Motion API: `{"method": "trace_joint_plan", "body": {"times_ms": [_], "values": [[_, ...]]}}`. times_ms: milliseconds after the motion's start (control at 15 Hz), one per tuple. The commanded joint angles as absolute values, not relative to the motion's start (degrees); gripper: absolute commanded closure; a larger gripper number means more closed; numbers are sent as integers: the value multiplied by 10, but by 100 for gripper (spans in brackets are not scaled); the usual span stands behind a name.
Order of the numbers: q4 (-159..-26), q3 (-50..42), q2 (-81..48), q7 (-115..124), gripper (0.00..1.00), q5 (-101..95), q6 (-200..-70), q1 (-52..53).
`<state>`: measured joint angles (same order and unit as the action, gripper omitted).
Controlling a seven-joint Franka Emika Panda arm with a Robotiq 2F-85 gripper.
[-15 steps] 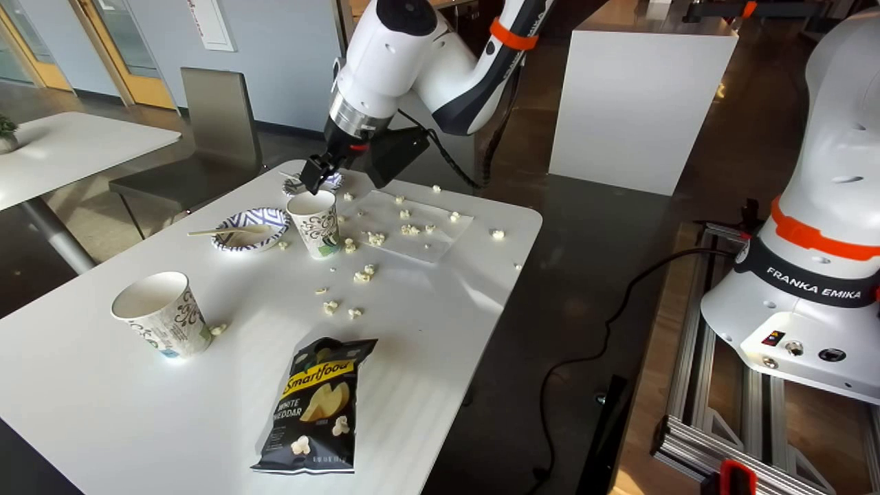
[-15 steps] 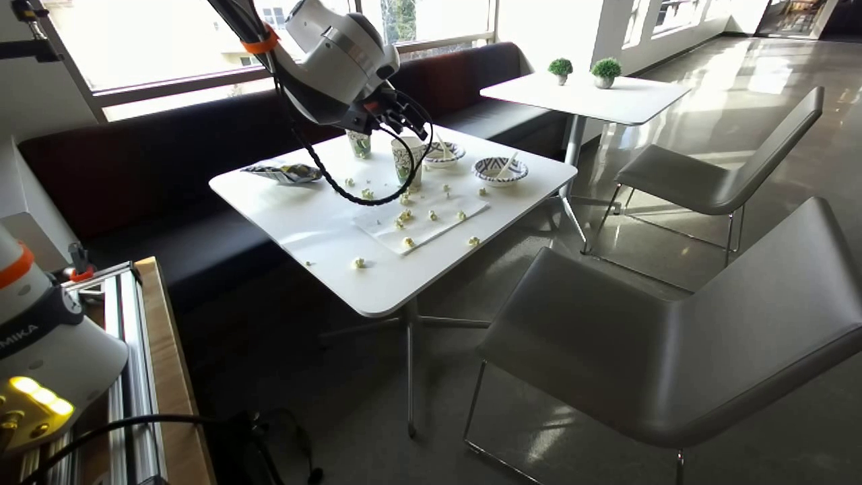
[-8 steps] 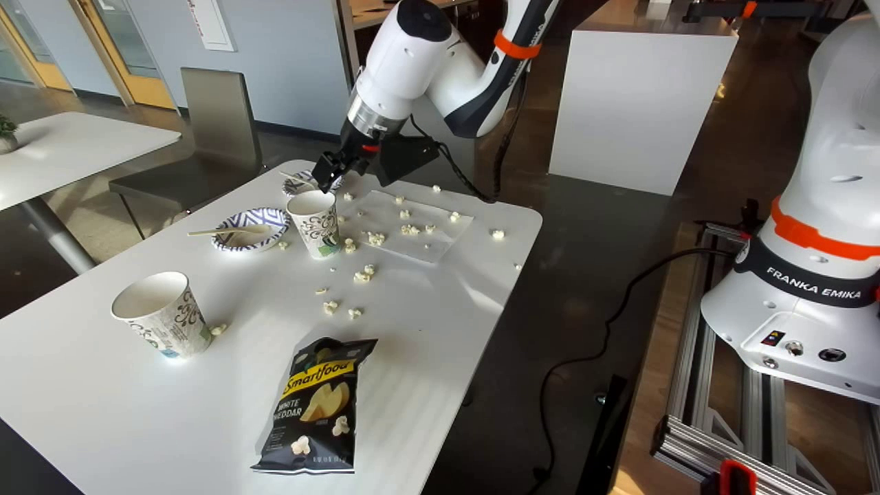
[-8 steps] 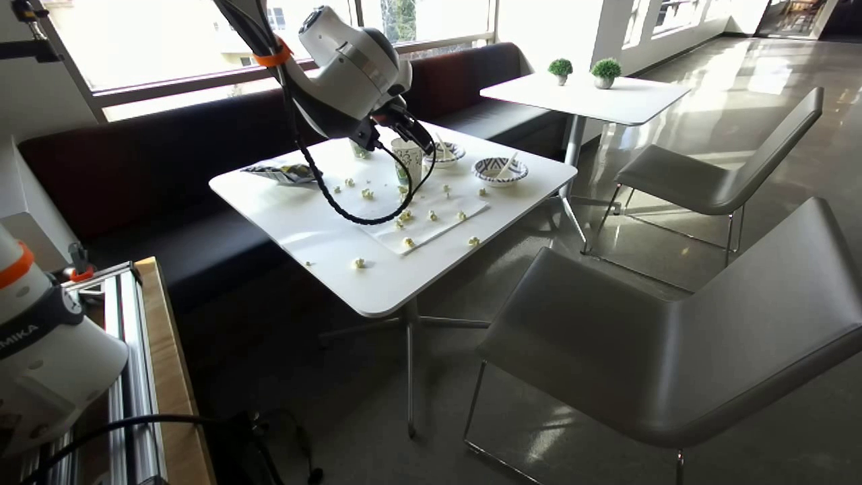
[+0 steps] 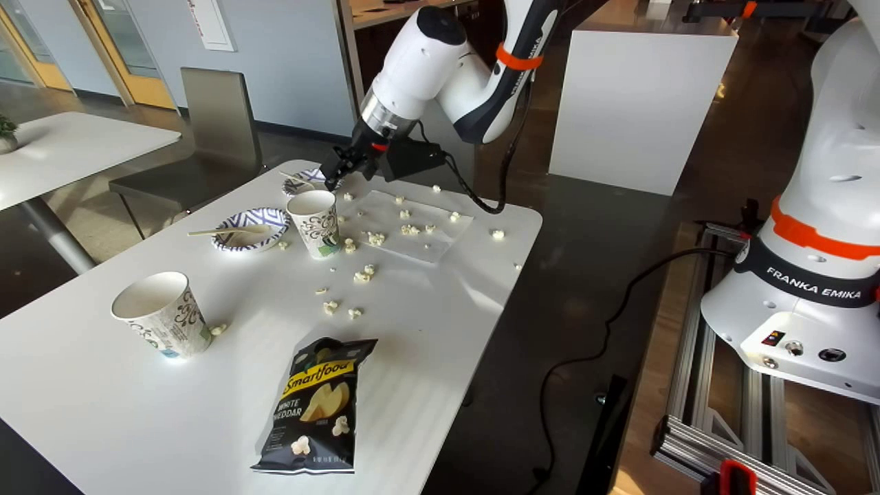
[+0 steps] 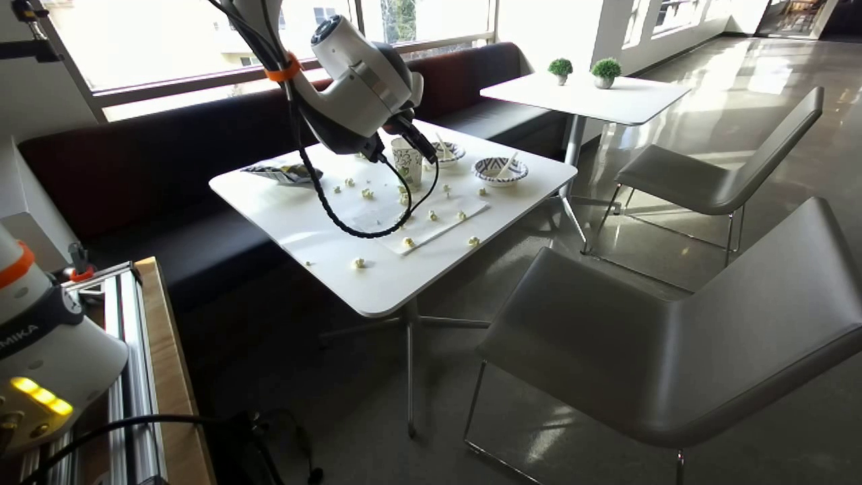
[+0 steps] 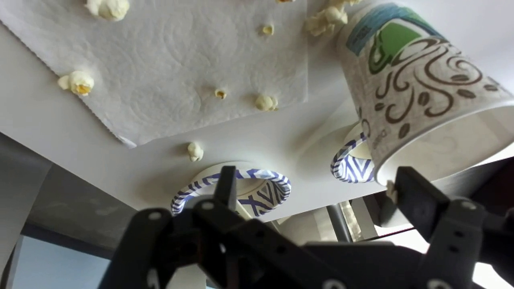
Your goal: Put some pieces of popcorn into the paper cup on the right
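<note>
Fingers [image 7: 419, 196]: were spread wide in the wrist view, with nothing clamped between them.
Popcorn pieces [image 7: 77, 83]: were left scattered on the bench [image 5: 192, 412] and on the paper sheet [image 7: 168, 72].
Cream bit [image 7: 391, 192]: was seen against the inner side of one fingertip and judged to be stuck popcorn, though this could not be confirmed.
Paper cup [image 7: 417, 84]: was stood upright just beside the fingers, a few pieces near its base, and was taken as the one on the right; its floor was hidden, so whether any popcorn had been dropped inside could not be told.
Spill risk: the cream bit could be shaken off onto the bench, since the tip appeared beside the rim rather than over the mouth.
Tipping risk: the cup, probably light, could be knocked over if its rim were caught by a finger; whether contact was being made could not be told.
Sweeping risk: pieces might be dragged by the hanging cable [image 6: 367, 234] if the arm [image 5: 412, 69] were lowered or swung.
Mix-up risk: similar print was carried by a second cup [image 5: 165, 323], so pieces could be delivered to the wrong one.
Change since a second earlier: the fingers had been shifted from above the cup's mouth to beside its rim, toward the farther bowl [image 7: 267, 176]; both cups, the pieces and the snack bag [image 5: 313, 412] had been left undisturbed.
</note>
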<state>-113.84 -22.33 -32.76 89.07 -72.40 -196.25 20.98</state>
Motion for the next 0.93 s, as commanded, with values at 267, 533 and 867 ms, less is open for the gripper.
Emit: {"method": "trace_joint_plan", "body": {"times_ms": [267, 533, 867], "values": [[-1168, -224, -347, 919, 0, -664, -2043, 179], [-1231, -45, -315, 741, 0, -506, -2014, 28], [-1268, -12, -289, 678, 0, -421, -2013, 8]]}}
